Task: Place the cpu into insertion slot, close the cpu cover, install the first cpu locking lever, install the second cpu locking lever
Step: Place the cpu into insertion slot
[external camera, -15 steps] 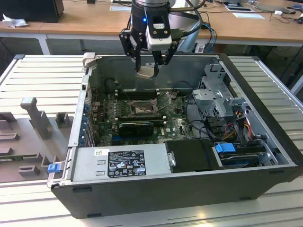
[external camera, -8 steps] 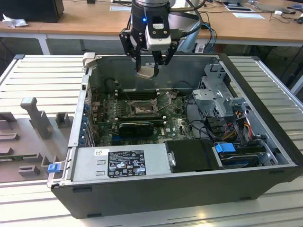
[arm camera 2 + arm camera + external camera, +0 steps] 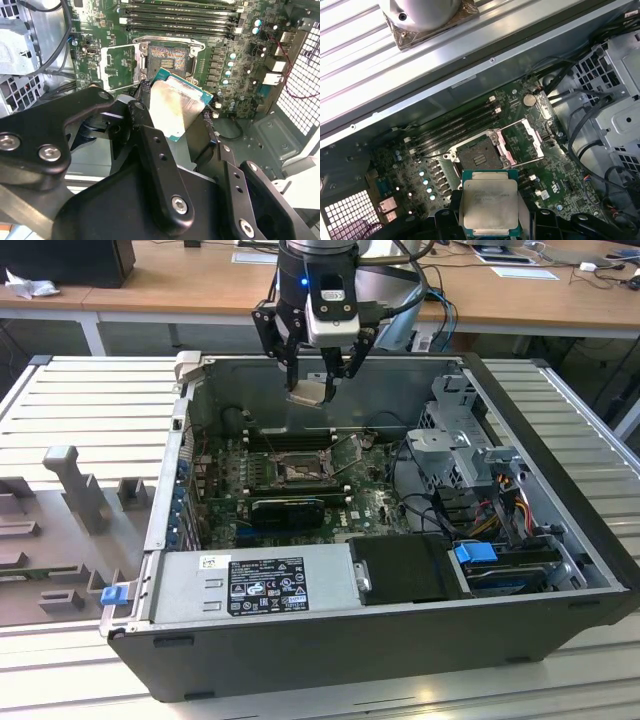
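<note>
End effector point(image 3: 314, 390) with cpu point(image 3: 308, 394) above insertion slot point(image 3: 297, 472)

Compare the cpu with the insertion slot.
The cpu hangs in the gripper above the motherboard; the insertion slot lies on it, empty. The cpu's face is pale silver; the insertion slot's centre is dark. Both are square and similar in footprint.

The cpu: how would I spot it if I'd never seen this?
Find the big open black computer case. Above its green circuit board, the black robot hand holds a small flat square silvery chip. Only it hangs above the board.
</note>
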Tool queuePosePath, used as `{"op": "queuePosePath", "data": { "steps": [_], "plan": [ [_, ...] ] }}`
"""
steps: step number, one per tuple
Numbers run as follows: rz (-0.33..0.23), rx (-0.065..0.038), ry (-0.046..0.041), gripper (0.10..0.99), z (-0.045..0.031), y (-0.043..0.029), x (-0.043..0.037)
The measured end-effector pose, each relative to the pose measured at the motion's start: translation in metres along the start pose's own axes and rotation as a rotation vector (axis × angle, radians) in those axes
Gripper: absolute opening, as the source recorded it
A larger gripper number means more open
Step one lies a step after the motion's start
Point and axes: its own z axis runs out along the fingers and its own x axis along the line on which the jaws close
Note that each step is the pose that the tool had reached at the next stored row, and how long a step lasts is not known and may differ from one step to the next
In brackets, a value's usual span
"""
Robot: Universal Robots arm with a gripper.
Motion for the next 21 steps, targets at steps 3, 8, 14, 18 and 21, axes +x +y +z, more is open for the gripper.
{"op": "queuePosePath", "data": {
  "steps": [3, 8, 14, 18, 21],
  "plan": [
    [0.008, 0.0, -0.0007, 0.525, 0.0001, 0.0, 0.0],
    [0.028, -0.001, -0.0026, 0.525, 0.0002, 0.0, 0.0],
    [0.071, -0.001, -0.0063, 0.525, 0.001, -0.0001, 0.0],
    [0.093, -0.002, -0.0084, 0.525, 0.0014, -0.0001, 0.0],
    [0.104, -0.002, -0.0093, 0.525, 0.0016, -0.0002, 0.0]
  ]
}}
